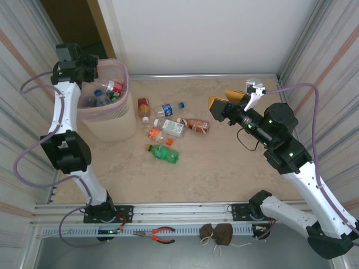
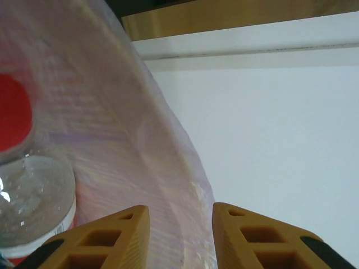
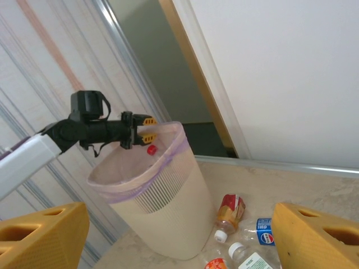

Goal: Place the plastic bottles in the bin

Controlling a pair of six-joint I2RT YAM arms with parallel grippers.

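From above, my left hand (image 1: pixel 95 72) is over the bin (image 1: pixel 115 126). Its fingers are close together with nothing between them. Some plastic bottles (image 1: pixel 100 99) lie inside the bin. The loose bottles (image 1: pixel 168 128) lie on the tan table (image 1: pixel 224 174), between the bin and my right hand (image 1: pixel 225 99), which is spread wide and empty. A white wall (image 1: pixel 196 33) stands behind.

My left wrist view shows a red-capped bottle (image 2: pixel 22 190) against the pink bin side, just beside my fingers (image 2: pixel 112 235).

My right wrist view shows the bin's striped outside and a red cap (image 3: pixel 151 149) under my left hand.
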